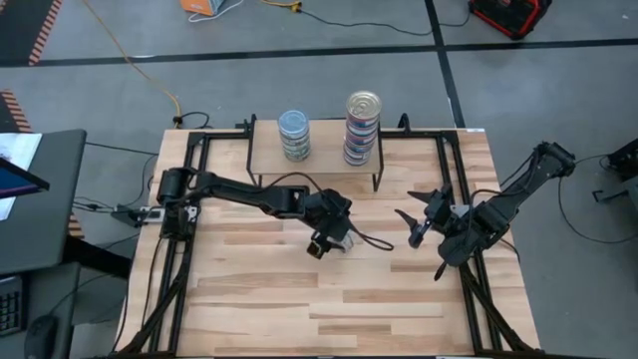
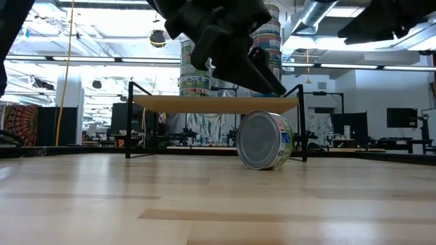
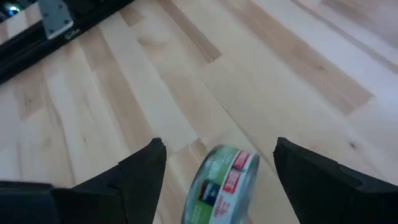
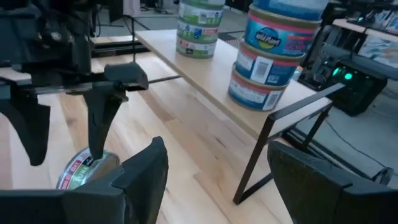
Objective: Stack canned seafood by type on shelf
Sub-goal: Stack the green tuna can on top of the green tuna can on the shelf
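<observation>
Loose tin on edge on the bench, mid-bench. Left gripper above it, jaws open, straddling, not touching. Right gripper to the right, jaws open, empty. Far: shelf carrying two tin stacks.

I work in a big open lab or workshop hall. Beyond my wooden table I see exposed ducts and strip lights overhead, and dark monitors on benches. From above, the grey concrete floor carries black tape lines, a loose yellow cable and a red case.
</observation>
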Robot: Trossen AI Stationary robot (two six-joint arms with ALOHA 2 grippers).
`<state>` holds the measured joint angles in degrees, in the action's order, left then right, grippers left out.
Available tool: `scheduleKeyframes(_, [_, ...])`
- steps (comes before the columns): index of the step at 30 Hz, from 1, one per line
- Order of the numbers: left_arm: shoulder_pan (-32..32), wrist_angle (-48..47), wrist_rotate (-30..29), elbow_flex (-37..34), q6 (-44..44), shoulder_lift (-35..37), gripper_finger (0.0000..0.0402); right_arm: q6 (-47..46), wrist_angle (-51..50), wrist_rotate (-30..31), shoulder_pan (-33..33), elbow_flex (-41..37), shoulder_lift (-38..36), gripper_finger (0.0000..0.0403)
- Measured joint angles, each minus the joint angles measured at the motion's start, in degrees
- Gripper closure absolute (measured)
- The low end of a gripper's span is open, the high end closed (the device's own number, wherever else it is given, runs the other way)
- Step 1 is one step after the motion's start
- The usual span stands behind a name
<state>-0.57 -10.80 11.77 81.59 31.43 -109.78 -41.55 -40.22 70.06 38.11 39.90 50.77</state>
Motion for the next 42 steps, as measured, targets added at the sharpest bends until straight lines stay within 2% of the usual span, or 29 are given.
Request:
scheduleKeyframes(16, [1.3,-3.7,-2.1,-0.2,5.5,-4.5,0.0124,1.6,1.2,0.8,-0.4,0.0,-0.2,0.0101])
scheduleKeyframes(20, [1.3,-5.6,-2.4,-0.3,5.5,-4.7,0.0165,1.7,1.2,0.8,-0.4,0.0,-0.2,0.0101])
scheduleKeyframes(26, [0.5,-7.0,-1.7,-0.2,4.4,-4.3,0.0274,1.7,1.2,0.8,-0.4,0.0,-0.2,0.0101])
scheduleKeyframes(30, [-0.1,-15.9,-1.3,4.7,0.9,-3.6,0.0274,1.5,1.2,0.8,-0.4,0.0,-0.2,0.0101])
scheduleKeyframes(37, [0.2,-38.9,4.3,19.7,-6.5,-1.6,0.0274,1.5,1.2,0.6,-0.3,0.0,-0.2,0.0101])
scheduleKeyframes(42, [1.4,-45.2,3.5,22.6,-10.9,4.8,0.0274,1.5,1.4,0.5,0.4,0.0,-0.2,0.0101])
